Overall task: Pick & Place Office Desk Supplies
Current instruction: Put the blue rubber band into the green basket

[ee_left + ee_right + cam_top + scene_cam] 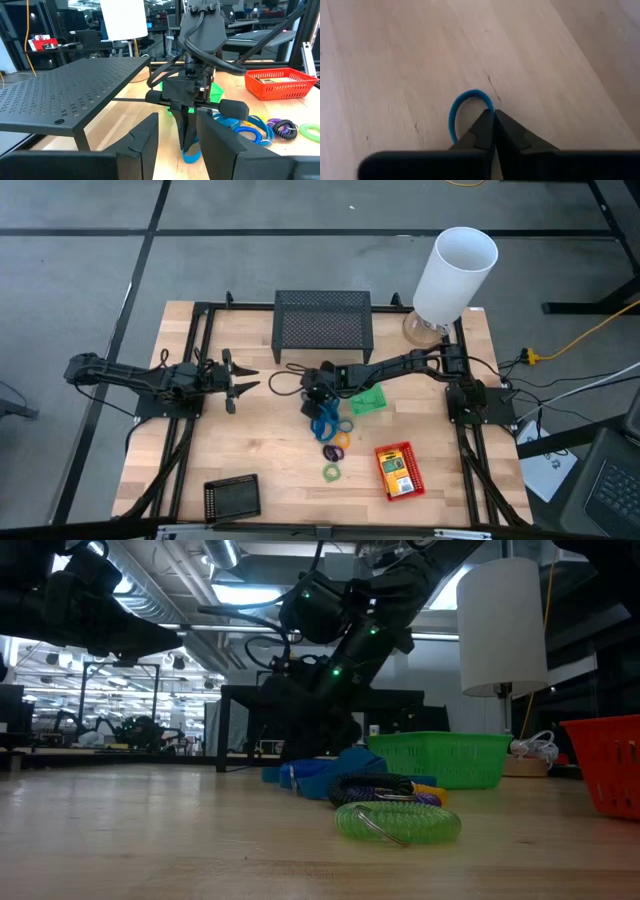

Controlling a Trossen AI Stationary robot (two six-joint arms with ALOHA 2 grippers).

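One blue band loop (462,107) | right end effector (493,116) pinching it | tabletop

The table (260,450) is topped with pale wood, its grain and a few dark flecks seen plainly, in a smooth matt finish. The wide stand (323,321) at the far side is made of black perforated metal, matt, with rows of small holes. The tall cylinder (454,272) is white, smooth and matt. The red basket (399,471), the green basket (369,400) and the black basket (232,498) are of latticed plastic. The green ring (398,822) is a glossy, translucent plastic coil, and the blue band loop (465,107) looks smooth and rubbery. Both arms are cased in dark matt plastic or metal.
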